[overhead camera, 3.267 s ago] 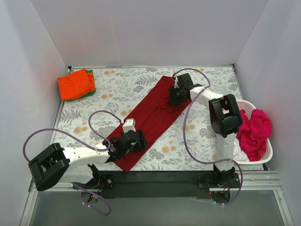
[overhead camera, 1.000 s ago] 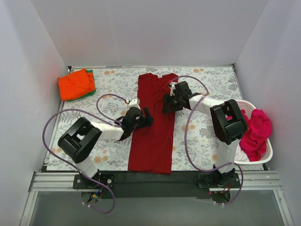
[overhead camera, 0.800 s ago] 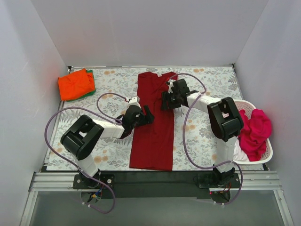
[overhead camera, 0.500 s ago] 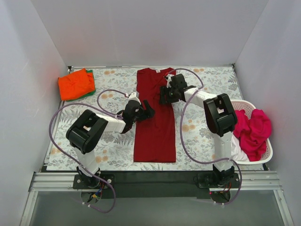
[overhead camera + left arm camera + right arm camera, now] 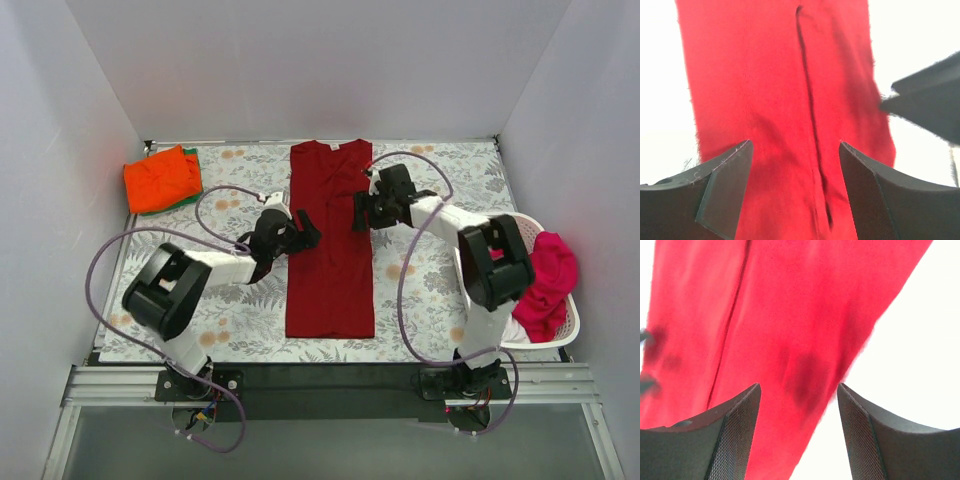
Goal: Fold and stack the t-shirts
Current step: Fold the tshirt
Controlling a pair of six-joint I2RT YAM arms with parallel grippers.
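"Well, where's the crimson tee now?"
"Flat on the table as a long strip, collar at the far edge. I see my left gripper and right gripper spread wide over its sides, gripping nothing"

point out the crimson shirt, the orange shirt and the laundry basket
crimson shirt [image 5: 330, 280], top external view, middle of the folded body
orange shirt [image 5: 160, 180], top external view, centre of its top face
laundry basket [image 5: 574, 316], top external view, right rim
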